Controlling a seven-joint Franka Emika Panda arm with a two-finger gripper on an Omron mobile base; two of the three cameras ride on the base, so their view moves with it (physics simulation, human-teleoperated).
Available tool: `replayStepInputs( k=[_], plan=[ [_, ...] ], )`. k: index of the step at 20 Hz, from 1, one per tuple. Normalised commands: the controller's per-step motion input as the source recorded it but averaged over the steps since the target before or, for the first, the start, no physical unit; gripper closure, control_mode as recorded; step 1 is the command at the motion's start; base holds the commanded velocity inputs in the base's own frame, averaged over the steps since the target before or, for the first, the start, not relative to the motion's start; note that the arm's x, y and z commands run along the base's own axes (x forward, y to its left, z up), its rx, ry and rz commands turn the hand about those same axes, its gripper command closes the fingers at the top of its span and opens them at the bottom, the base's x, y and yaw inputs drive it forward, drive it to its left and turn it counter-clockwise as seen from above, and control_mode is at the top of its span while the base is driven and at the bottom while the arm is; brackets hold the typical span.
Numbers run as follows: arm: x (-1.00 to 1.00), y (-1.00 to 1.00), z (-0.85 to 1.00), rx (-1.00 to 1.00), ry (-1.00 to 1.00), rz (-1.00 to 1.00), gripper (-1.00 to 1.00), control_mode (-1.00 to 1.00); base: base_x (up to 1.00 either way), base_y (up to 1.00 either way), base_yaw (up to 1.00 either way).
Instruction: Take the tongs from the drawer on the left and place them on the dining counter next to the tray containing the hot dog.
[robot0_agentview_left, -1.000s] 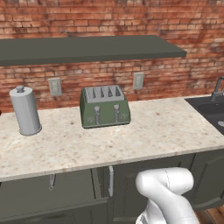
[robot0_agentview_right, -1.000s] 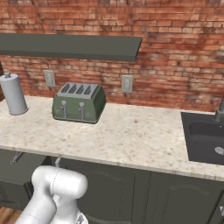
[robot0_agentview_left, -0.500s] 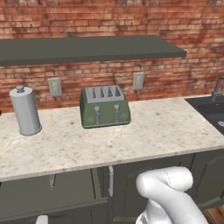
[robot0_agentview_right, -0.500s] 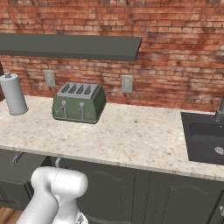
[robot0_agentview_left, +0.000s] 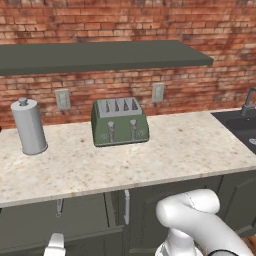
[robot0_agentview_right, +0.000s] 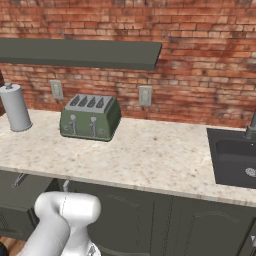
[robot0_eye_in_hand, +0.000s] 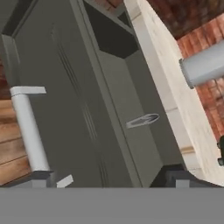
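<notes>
Claw (robot0_eye_in_hand: 109, 177) open, holding nothing, low in front of the drawer (robot0_eye_in_hand: 74, 109). Drawer pulled out, tongs (robot0_eye_in_hand: 142, 120) lying inside. Toaster (robot0_agentview_left: 120, 121) on surface (robot0_agentview_left: 175, 150).

Drawer (robot0_eye_in_hand: 65, 100) pulled open, dk grey-green front w/ silver bar handle; slim grey tongs (robot0_eye_in_hand: 143, 120) lying inside

The drawer (robot0_eye_in_hand: 87, 109) runs off the top and bottom of the hand view, its front in view along the left. Inside it, the tongs (robot0_eye_in_hand: 143, 120) are small, but their arms can be made out. The sink (robot0_agentview_right: 235, 160) is cut by the right edge.
</notes>
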Motion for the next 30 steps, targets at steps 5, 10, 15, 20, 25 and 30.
replayStepInputs(
  k=[5, 10, 15, 20, 25, 30],
  plan=[
    [0.00, -0.04, 0.23, 0.01, 0.24, 0.00, -1.00, -1.00, 0.00, 0.00, 0.00],
    [0.04, -0.05, 0.26, 0.00, 0.28, 0.00, -1.00, -1.00, 0.00, 0.00, 0.00],
    [0.27, -0.13, 0.04, 0.00, 0.24, 0.00, -1.00, -1.00, 0.00, 0.00, 0.00],
    [0.39, -0.18, 0.00, 0.00, 0.17, 0.00, -1.00, -1.00, 0.00, 0.00, 0.00],
    [0.31, -0.07, 0.00, 0.00, 0.26, 0.03, -1.00, -1.00, 0.00, 0.00, 0.00],
    [0.12, 0.00, -0.03, 0.00, 0.30, 0.07, -1.00, -1.00, 0.00, 0.00, 0.00]
  ],
)
